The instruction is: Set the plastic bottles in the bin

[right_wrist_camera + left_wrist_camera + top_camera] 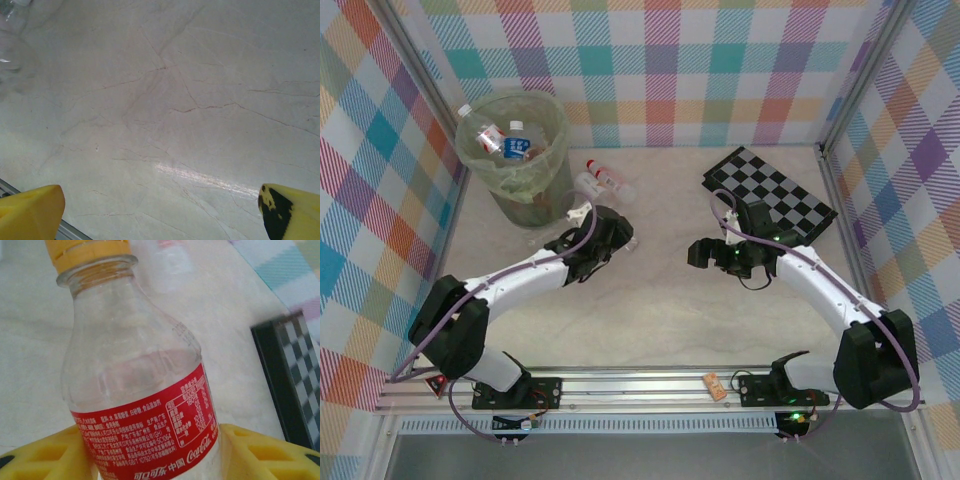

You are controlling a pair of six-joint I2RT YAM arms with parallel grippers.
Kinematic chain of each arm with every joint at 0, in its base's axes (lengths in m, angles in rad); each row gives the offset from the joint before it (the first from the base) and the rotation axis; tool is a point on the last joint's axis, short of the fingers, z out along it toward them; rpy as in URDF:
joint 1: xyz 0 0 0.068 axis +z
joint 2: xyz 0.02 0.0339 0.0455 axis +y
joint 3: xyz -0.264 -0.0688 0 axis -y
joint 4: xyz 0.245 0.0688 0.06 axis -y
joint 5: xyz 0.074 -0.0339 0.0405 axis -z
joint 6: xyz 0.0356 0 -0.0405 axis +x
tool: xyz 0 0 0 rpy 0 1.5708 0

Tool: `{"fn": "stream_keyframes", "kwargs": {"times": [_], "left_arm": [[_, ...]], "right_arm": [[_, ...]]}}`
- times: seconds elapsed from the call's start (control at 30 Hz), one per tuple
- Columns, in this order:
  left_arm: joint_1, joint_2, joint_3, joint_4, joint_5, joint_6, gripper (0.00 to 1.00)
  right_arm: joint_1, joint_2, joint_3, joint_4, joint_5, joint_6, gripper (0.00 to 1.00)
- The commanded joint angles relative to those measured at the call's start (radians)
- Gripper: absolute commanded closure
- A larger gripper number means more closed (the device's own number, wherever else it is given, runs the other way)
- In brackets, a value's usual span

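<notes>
One checkerboard [775, 192] right of bin [535, 195]

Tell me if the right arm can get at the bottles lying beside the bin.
Probably yes: its open claw has nothing between it and those bottles, though the left arm sits close beside them.

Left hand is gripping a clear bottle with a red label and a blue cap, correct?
No, the cap is yellow, not blue. The left wrist view shows the left hand gripping a clear bottle with a red label.
</notes>
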Motion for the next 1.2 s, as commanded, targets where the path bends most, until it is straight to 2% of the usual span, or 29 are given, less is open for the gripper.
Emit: {"fn": "stream_keyframes", "kwargs": {"times": [0.0, 0.27, 0.43, 0.57, 0.87, 1.03, 1.17], "left_arm": [[-0.016, -0.050, 0.123, -0.151, 0.093, 0.197, 0.44], [0.015, -0.055, 0.412, -0.356, 0.158, 0.419, 0.43], [0.152, -0.017, 0.599, -0.418, 0.277, 0.486, 0.46], [0.288, 0.037, 0.733, -0.460, 0.327, 0.506, 0.48], [0.577, 0.151, 0.897, -0.417, 0.350, 0.477, 0.55], [0.667, 0.278, 1.015, -0.446, 0.368, 0.443, 0.56], [0.698, 0.459, 1.258, -0.642, 0.498, 0.530, 0.57]], "right_arm": [[-0.001, 0.018, 0.029, 0.006, -0.008, -0.014, 0.01], [0.001, 0.025, 0.056, -0.004, -0.011, -0.011, 0.01], [-0.001, 0.003, 0.048, -0.014, -0.003, -0.012, 0.01], [-0.001, -0.018, 0.037, -0.022, 0.006, -0.011, 0.01], [-0.001, -0.065, 0.024, -0.049, 0.024, -0.014, 0.01], [-0.001, -0.092, 0.010, -0.057, 0.040, -0.011, 0.01], [-0.002, -0.111, 0.004, -0.073, 0.052, -0.014, 0.01]]}}
